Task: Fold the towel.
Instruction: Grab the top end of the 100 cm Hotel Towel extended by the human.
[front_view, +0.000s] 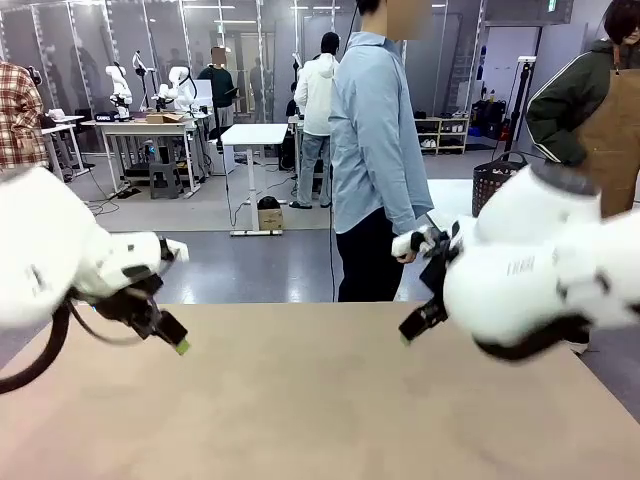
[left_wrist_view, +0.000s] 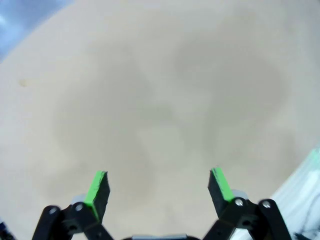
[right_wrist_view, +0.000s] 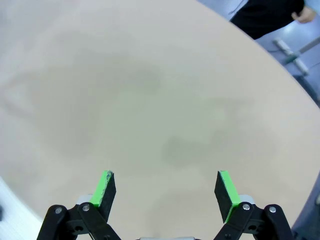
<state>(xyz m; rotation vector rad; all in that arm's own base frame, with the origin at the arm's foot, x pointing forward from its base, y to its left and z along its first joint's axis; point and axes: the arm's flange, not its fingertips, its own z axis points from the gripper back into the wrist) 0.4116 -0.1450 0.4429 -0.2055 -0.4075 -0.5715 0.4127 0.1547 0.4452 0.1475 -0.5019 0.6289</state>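
The table (front_view: 320, 400) takes up most of what I see, a tan top running away to its far edge. My left arm (front_view: 50, 260) hangs over the left edge and my right arm (front_view: 540, 280) over the right edge, both toward the far side. A person (front_view: 375, 150) stands just beyond the far edge, one hand (front_view: 405, 250) low at their side. A dark basket (front_view: 495, 180) sits on a white table behind, well away from the table.

The left gripper (left_wrist_view: 160, 182) has its jaws spread wide with nothing between the green pads, and under them is only tabletop. The right gripper (right_wrist_view: 167, 182) is the same, released and above plain surface.

Where the towel is I cannot tell. I expect it to be light, limp and grippy terry, not fragile. It will sag and bunch if I lift it from the middle. I would pinch two neighbouring corners, one per claw, taking hold slightly in from the hem.
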